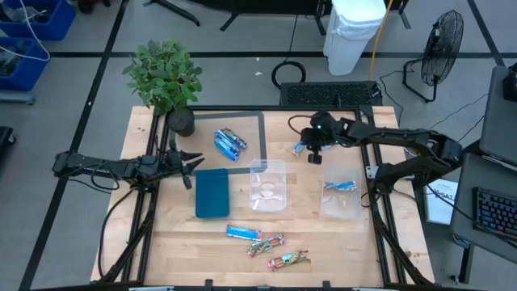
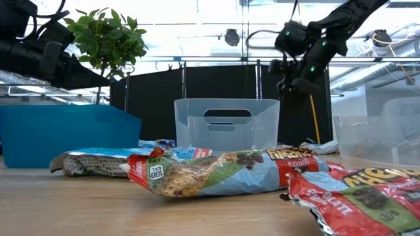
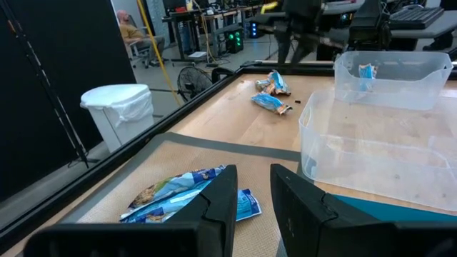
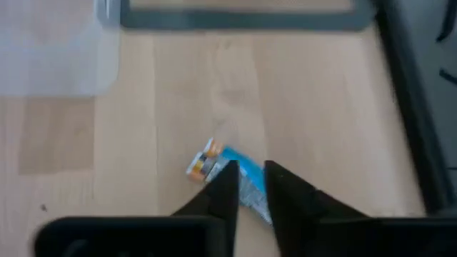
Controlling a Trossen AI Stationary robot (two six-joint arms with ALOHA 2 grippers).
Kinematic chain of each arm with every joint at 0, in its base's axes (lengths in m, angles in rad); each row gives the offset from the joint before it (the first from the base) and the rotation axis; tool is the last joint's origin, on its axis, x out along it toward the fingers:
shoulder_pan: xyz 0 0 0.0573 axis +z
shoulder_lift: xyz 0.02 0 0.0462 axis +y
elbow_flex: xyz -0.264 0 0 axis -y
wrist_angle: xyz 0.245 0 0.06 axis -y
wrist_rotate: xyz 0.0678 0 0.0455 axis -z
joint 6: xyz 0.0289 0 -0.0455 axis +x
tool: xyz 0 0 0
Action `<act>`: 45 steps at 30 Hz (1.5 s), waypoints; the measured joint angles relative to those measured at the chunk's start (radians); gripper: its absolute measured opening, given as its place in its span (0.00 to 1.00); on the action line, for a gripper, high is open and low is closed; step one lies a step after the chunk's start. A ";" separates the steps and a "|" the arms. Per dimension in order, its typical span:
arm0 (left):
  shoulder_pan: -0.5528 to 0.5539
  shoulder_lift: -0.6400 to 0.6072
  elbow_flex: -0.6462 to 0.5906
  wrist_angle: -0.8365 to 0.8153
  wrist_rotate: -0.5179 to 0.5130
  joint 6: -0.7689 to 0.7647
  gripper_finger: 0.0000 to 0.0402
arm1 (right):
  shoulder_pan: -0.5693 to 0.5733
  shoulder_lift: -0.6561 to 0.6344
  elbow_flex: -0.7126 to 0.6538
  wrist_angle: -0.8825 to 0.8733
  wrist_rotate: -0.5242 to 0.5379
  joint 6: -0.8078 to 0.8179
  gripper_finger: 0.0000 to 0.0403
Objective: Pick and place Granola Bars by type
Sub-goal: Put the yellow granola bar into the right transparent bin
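1. Right gripper (image 4: 246, 187) hovers over a light blue bar (image 4: 239, 178) on the bare wood at the table's far side, near the right clear tub (image 1: 341, 198). Fingers slightly apart, nothing clamped.
2. To do it well: centre the narrow gap across the bar's short side, open wider before descending, then close. The wrapper looks slick and crinkly, so I'd squeeze mid-body, not at the end seal.
3. Left gripper (image 1: 187, 166) waits near the plant pot (image 1: 180, 121), fingers a little apart, empty.
4. Count, high view:
   - blue bars on the mat (image 1: 229, 143): a cluster, two or three, can't separate;
   - one in the right clear tub;
   - one blue (image 1: 241, 233) plus two red/green (image 1: 266, 244) at the near edge;
   - middle tub (image 1: 267, 186) and teal tray (image 1: 212, 192): no bars visible.
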 joint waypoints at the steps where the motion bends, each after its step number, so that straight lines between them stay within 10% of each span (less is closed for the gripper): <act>1: 0.000 0.000 0.000 0.000 0.000 0.000 0.23 | 0.000 0.022 0.000 0.002 0.010 -0.006 0.23; 7: 0.000 0.000 0.000 0.004 0.000 -0.002 0.23 | 0.014 0.173 0.000 0.031 0.081 -0.015 0.48; 13: 0.000 0.000 0.000 0.014 0.000 -0.002 0.23 | 0.027 0.239 0.000 0.114 0.100 -0.017 0.52; 34: 0.000 0.000 0.000 0.012 0.000 -0.004 0.23 | 0.004 0.257 0.000 0.150 0.104 -0.011 0.04; 45: 0.000 0.000 0.000 0.013 0.000 -0.003 0.23 | 0.042 0.085 0.000 0.108 0.103 0.024 0.00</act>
